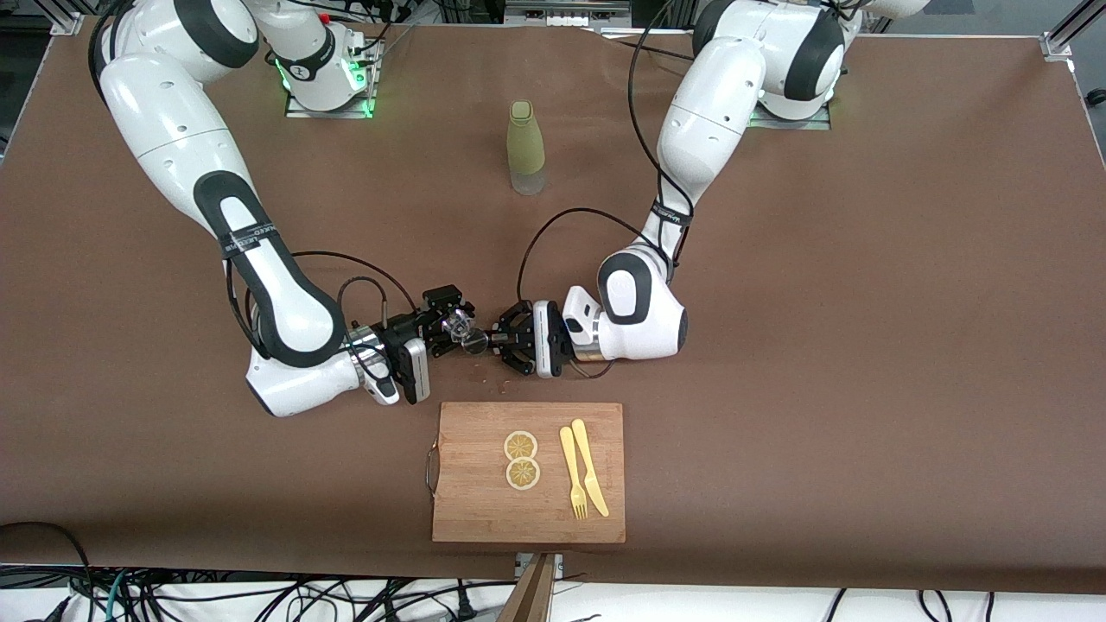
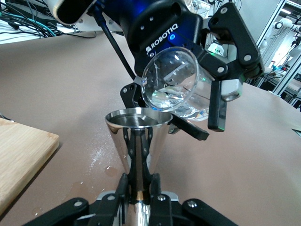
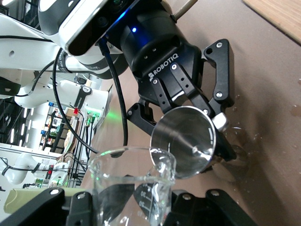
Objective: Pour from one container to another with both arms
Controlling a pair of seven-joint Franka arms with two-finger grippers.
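Note:
My right gripper [image 1: 452, 326] is shut on a clear glass beaker [image 1: 458, 325], tipped so its lip hangs over a shiny metal cone cup [image 1: 476, 343]. My left gripper [image 1: 494, 339] is shut on that cup's narrow lower part. In the left wrist view the cup [image 2: 136, 136] stands upright in my left gripper [image 2: 138, 190], with the tilted beaker [image 2: 170, 81] just above its rim and a little clear liquid inside. In the right wrist view the beaker [image 3: 157, 200] sits in my right gripper [image 3: 134, 209], facing the cup [image 3: 184, 141]. Both are held low over the table's middle.
A green bottle [image 1: 525, 147] stands between the arms' bases. A wooden cutting board [image 1: 471, 505] lies nearer the front camera, carrying two lemon slices [image 1: 521, 446], a yellow fork [image 1: 570, 471] and knife [image 1: 590, 466]. Spilled droplets [image 2: 98, 156] wet the brown table under the cup.

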